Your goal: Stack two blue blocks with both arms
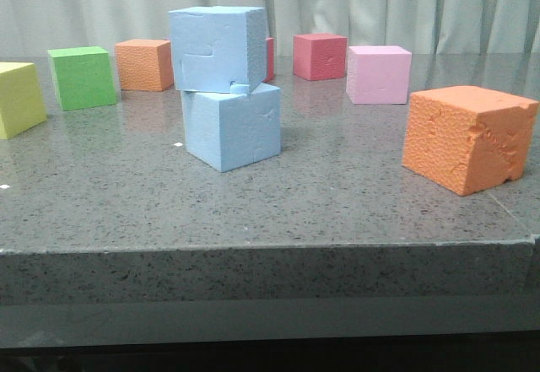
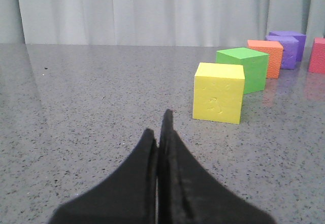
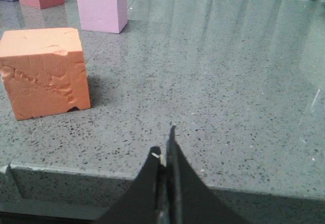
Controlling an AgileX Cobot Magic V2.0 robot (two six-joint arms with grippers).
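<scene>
In the front view two light blue blocks stand stacked in the middle of the table. The upper blue block has a stepped seam line and sits slightly askew on the lower blue block. Neither gripper shows in the front view, and neither wrist view shows the blue blocks. My left gripper is shut and empty, low over the table near a yellow cube. My right gripper is shut and empty at the table's front edge, near an orange cube.
Around the stack stand a yellow cube, a green cube, a small orange cube, a red cube, a pink cube and a large orange cube. Purple cubes stand far back in the left wrist view.
</scene>
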